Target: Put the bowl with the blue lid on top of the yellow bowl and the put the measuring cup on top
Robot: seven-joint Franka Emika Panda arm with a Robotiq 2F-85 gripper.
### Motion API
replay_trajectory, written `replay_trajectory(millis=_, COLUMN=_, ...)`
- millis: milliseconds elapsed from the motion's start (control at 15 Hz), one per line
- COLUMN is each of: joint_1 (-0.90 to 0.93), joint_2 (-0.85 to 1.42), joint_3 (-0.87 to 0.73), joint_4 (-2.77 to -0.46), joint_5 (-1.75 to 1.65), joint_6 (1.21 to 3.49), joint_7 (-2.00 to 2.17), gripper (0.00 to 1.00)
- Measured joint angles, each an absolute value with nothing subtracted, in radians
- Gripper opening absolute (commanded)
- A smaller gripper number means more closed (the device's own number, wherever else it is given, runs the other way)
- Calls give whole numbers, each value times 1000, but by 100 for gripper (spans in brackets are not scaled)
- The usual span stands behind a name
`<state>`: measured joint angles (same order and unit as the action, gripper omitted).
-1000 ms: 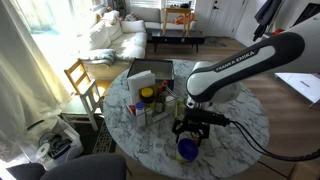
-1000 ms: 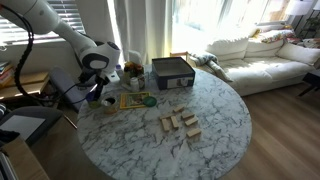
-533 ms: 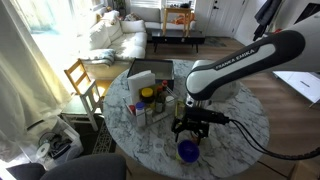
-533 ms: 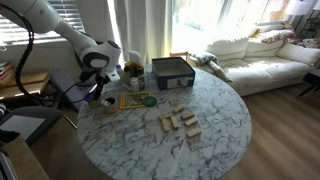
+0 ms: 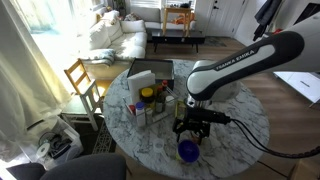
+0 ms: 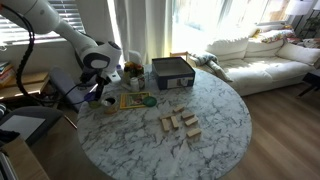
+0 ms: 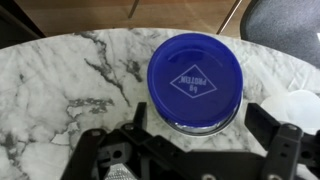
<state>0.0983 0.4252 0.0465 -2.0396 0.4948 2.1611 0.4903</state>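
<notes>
2 fingers (image 7: 265, 122) of the gripper (image 7: 200, 122) are held spread wide, grasping nothing, unchanged from a second ago, directly above the bowl with the blue lid (image 7: 195, 80) near the marble table's (image 7: 70, 80) edge. A yellow-capped jar is seen well beyond it.

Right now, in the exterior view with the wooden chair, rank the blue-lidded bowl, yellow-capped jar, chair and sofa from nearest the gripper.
1. blue-lidded bowl, just beneath the gripper
2. yellow-capped jar, mid-table
3. wooden chair, beside the table
4. sofa, far background
</notes>
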Motion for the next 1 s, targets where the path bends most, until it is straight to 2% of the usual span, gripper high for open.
replay_trajectory(millis=1000, joint_1=87, joint_2=466, joint_3=53, joint_4=-2029, joint_5=538, joint_6=2161, joint_7=472, gripper=100)
